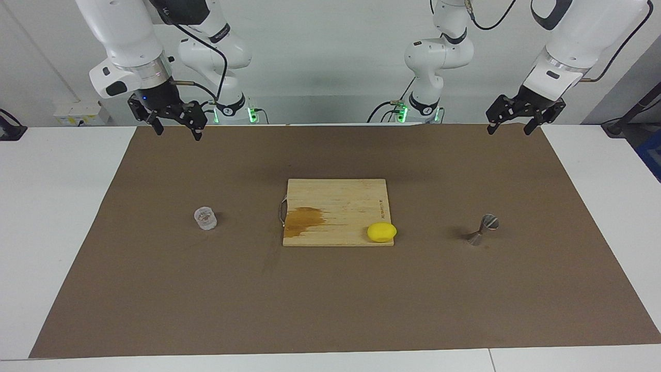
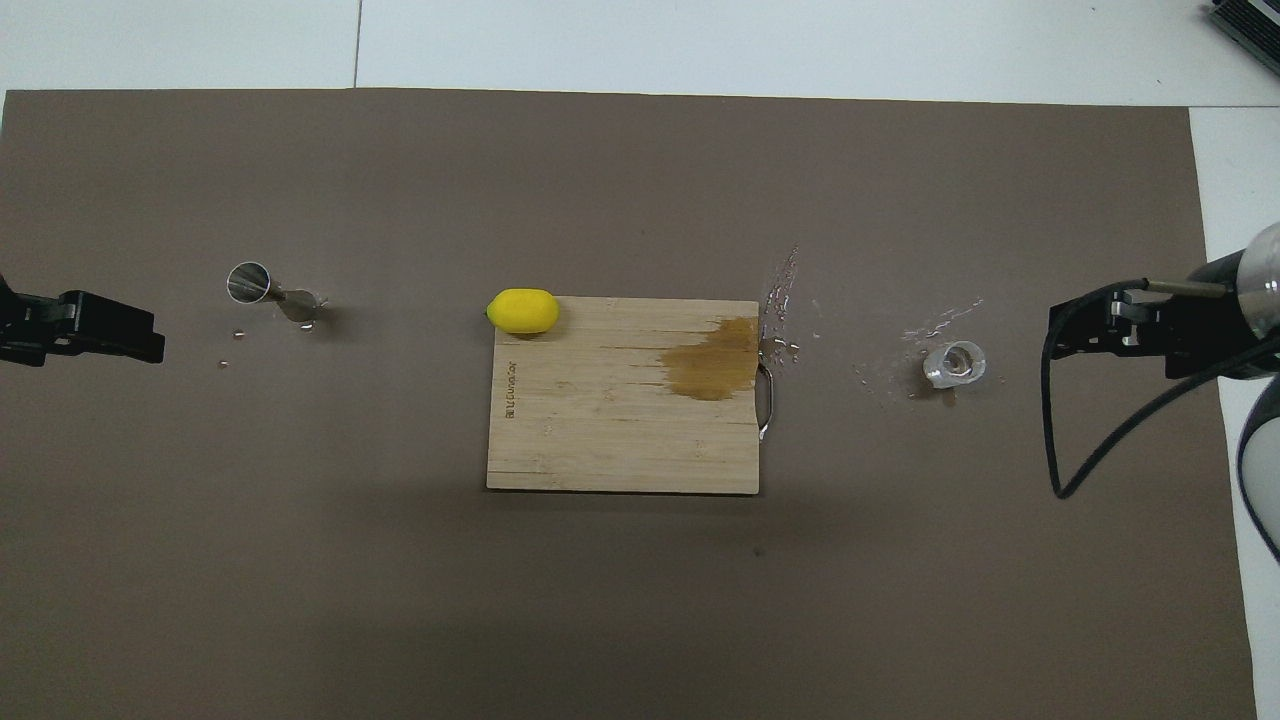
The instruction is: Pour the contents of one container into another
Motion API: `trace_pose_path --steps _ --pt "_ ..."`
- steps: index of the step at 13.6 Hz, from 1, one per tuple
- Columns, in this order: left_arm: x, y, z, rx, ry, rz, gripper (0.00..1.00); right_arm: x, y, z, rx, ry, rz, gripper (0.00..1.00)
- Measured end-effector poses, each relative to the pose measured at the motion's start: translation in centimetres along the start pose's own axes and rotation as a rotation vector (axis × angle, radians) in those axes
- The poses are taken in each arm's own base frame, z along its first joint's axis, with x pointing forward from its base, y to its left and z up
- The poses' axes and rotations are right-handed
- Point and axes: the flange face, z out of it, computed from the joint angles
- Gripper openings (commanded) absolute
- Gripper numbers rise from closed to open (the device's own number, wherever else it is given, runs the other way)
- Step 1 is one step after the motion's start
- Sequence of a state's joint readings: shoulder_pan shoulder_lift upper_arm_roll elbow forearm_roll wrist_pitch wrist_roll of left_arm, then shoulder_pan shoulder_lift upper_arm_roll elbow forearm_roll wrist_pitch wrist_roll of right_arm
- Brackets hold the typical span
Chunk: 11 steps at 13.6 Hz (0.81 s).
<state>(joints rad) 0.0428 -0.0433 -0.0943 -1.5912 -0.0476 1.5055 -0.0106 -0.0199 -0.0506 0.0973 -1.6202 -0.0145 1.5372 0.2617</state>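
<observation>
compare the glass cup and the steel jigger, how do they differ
The glass cup is clear and textured; the jigger is opaque silver metal. The cup is a short cylinder; the jigger is two cones joined at a narrow waist. The cup stands toward the right arm's end of the table, the jigger toward the left arm's end, with the cutting board between them. Both stand upright on the brown mat, untouched.

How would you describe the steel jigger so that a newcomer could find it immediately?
Start at the wooden cutting board in the mat's middle and go toward the left arm's end. The jigger stands alone there: small, silver, hourglass-shaped, unlike the clear glass cup at the right arm's end.
</observation>
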Motion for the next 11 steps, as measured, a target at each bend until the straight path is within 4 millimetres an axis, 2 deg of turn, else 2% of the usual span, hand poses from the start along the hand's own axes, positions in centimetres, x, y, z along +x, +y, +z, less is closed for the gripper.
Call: trace_pose_path --steps 7,11 --pt "-0.09 -0.44 0.57 0.000 -0.019 -0.009 1.00 -0.05 -0.07 0.11 -0.001 -0.002 -0.015 0.99" --pt "-0.13 0.06 0.84 0.001 -0.028 -0.010 1.00 -0.14 -0.15 0.15 -0.002 -0.005 -0.019 0.99"
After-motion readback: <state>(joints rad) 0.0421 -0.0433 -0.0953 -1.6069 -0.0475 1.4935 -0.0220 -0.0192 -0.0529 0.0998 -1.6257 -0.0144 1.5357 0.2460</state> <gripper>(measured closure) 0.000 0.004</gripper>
